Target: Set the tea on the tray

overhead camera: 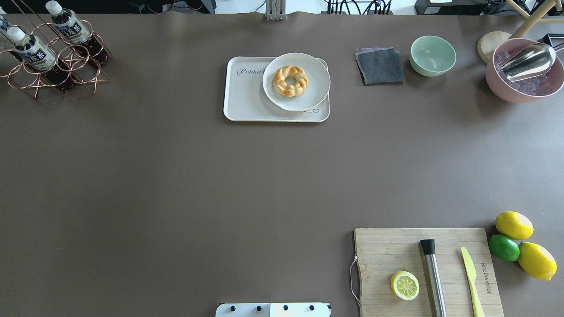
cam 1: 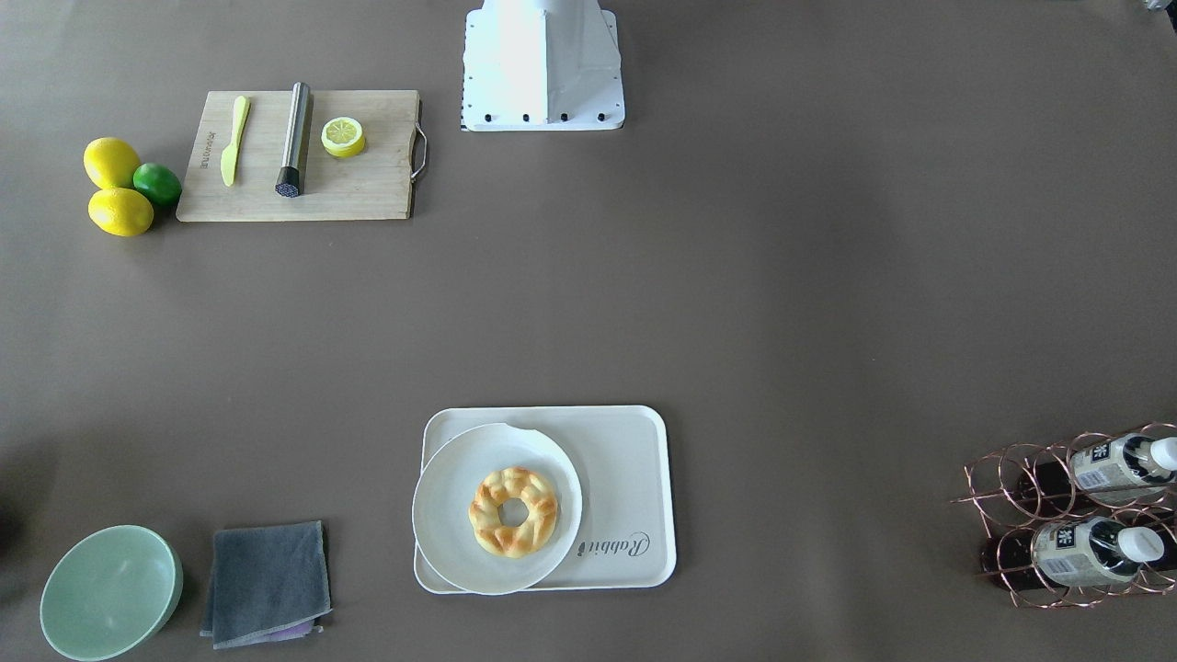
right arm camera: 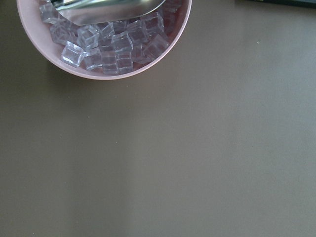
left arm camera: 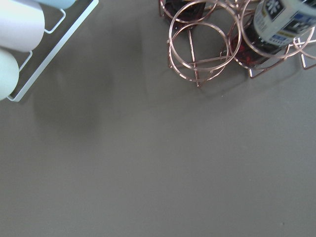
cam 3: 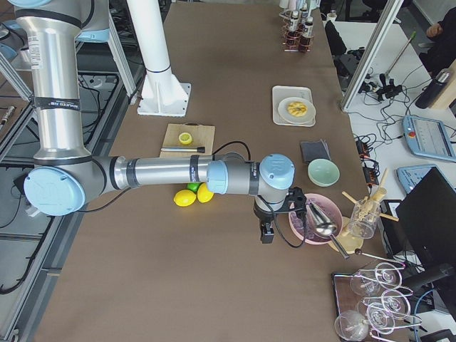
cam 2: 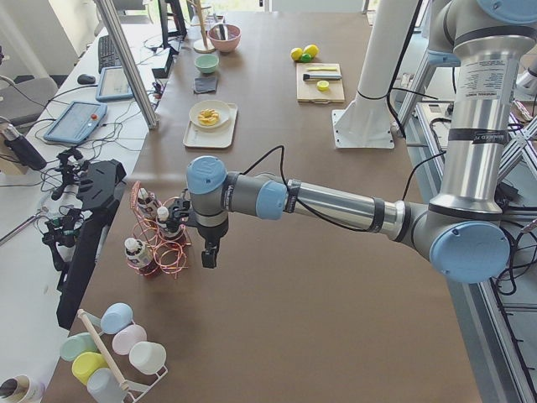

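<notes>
Three tea bottles point(cam 1: 1117, 462) point(cam 1: 1085, 552) with white caps stand in a copper wire rack point(cam 1: 1021, 487) at the table's end; they also show in the overhead view point(overhead camera: 33, 48) point(overhead camera: 70, 27). The cream tray point(cam 1: 625, 478) marked "Rabbit" holds a round white plate point(cam 1: 451, 542) with a ring pastry. My left gripper point(cam 2: 208, 252) hangs just beside the rack; I cannot tell if it is open or shut. Its wrist view shows one bottle point(left arm camera: 286, 19) and rack rings. My right gripper point(cam 3: 267, 231) hangs near the pink ice bowl point(cam 3: 313, 221); I cannot tell its state.
A wooden cutting board point(overhead camera: 396, 246) holds a lemon half, a steel tool and a yellow knife. Lemons point(overhead camera: 514, 225) and a lime lie beside it. A green bowl point(overhead camera: 433, 55) and a grey cloth point(overhead camera: 380, 65) sit near the tray. A cup rack point(cam 2: 117, 348) stands beyond the bottles.
</notes>
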Robot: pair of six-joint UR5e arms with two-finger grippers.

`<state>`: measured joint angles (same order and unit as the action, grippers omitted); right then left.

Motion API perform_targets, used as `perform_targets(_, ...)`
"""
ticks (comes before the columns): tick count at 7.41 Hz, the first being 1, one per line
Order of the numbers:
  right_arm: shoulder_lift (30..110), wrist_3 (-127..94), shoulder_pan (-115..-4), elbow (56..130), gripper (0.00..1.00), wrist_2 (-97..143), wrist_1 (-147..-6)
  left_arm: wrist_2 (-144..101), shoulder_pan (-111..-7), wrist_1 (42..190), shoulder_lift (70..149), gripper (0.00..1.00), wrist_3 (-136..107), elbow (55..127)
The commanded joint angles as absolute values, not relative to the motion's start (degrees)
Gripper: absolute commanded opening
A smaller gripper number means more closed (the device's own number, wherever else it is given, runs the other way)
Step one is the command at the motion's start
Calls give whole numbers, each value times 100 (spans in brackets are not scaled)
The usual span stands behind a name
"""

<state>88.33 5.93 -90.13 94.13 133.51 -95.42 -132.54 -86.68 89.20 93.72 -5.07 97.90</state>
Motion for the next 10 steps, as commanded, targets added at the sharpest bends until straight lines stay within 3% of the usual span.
perform_targets(1, 8868, 589, -9053, 9492, 100, 13351, -9545, -13228, -8666, 8886, 9457, 98, -554, 9844)
perform_targets(3, 8859, 571, -9044, 9501, 100, 13351, -9545, -13236, -8719, 8912, 9439, 98, -536, 9905)
perform_targets(10, 8798, 501, -9044, 9492, 100, 13351, -9545, -12498, -8596, 9061, 9457, 98, -589, 11116)
